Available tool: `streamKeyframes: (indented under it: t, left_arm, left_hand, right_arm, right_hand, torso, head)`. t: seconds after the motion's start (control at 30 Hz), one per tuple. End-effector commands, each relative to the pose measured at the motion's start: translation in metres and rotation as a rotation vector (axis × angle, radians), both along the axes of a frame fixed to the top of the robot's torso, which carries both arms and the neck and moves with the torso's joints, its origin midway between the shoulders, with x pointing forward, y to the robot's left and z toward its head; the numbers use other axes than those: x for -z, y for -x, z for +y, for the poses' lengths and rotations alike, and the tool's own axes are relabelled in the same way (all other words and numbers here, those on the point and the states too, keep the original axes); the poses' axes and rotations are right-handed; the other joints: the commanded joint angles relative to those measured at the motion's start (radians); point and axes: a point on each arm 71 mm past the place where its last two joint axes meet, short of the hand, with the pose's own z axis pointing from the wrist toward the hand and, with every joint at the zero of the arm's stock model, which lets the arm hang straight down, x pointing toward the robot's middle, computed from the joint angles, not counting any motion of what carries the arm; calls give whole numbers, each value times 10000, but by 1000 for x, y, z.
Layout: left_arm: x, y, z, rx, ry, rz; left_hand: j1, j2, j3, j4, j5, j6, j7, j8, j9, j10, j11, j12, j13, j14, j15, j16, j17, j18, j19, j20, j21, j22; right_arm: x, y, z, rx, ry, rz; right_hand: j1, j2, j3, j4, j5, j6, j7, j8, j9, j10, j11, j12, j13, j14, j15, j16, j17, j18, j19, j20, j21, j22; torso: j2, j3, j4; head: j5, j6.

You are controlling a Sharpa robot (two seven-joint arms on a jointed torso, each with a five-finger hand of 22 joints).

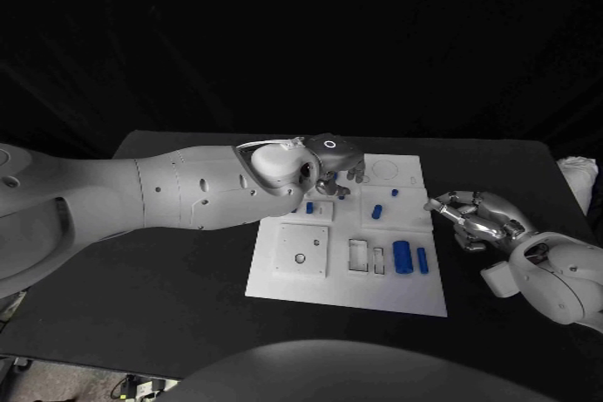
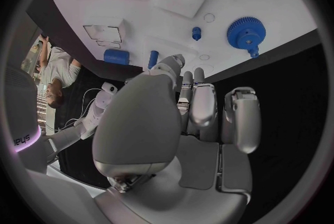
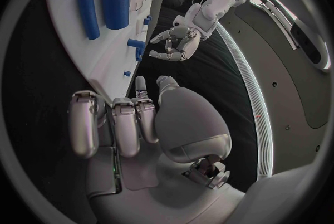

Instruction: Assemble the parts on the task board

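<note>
The white task board (image 1: 283,275) is lying flat mid-table. A thick blue cylinder (image 1: 403,256) and a slimmer blue rod (image 1: 423,260) are lying side by side near its right edge; smaller blue pieces (image 1: 376,212) are sitting farther back; a blue gear (image 2: 244,32) is resting on it

In your head view the left hand (image 1: 329,168) and its arm cover the far left corner of the task board (image 1: 301,284), hiding whatever sits beneath. Its fingertips do not touch the board or hold anything. The blue gear (image 2: 245,33) seen from the left wrist is hidden there.
</note>
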Motion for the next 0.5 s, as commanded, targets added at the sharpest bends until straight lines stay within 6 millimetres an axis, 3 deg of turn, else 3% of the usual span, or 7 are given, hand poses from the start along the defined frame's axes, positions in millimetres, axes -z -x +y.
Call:
streamKeyframes:
  t: [0.03, 0.2, 0.5]
  left_arm:
    - [5, -1, 0, -146, -340, 263]
    - [10, -2, 1, -248, -466, 411]
    - [16, -3, 1, -310, -539, 557]
  left_hand:
    - [-217, -52, -80, 74, -354, 71, 3, 44, -35, 74, 32, 72, 40, 430, -23, 65, 6, -138, 664, -21, 26, 2292]
    - [-297, -29, -122, 65, -558, 115, 15, 58, -57, 132, 29, 140, 73, 447, -28, 123, 30, -132, 657, -13, -3, 2284]
    - [-181, 29, -31, -10, -286, 184, 48, 79, -88, 307, 18, 276, 145, 429, -32, 92, -59, -127, 648, -14, -31, 2278]
  right_arm:
    - [0, 1, 2, -166, -84, 10]
    - [0, 0, 1, -154, -68, 34]
    - [1, 0, 0, -126, -39, 59]
  right_hand:
    - [-81, -22, 8, 12, -50, 58, -28, -61, -9, 1377, -335, -11, 2141, 1017, -60, 0, 2536, -61, 68, 9, 19, 2018]
    - [-81, -22, 8, 12, -50, 58, -28, -61, -9, 1377, -335, -11, 2141, 1017, -60, 0, 2536, -61, 68, 9, 19, 2018]
    - [-72, -27, 17, 5, -39, 58, -32, -63, -9, 1377, -339, -11, 2141, 1012, -62, -4, 2524, -59, 65, 8, 14, 2016]
  torso:
    - [-3, -7, 0]
    - [-8, -1, -7]
    - [-4, 2, -2]
  head:
    - [-5, 2]
    - [-22, 2]
    - [-39, 2]
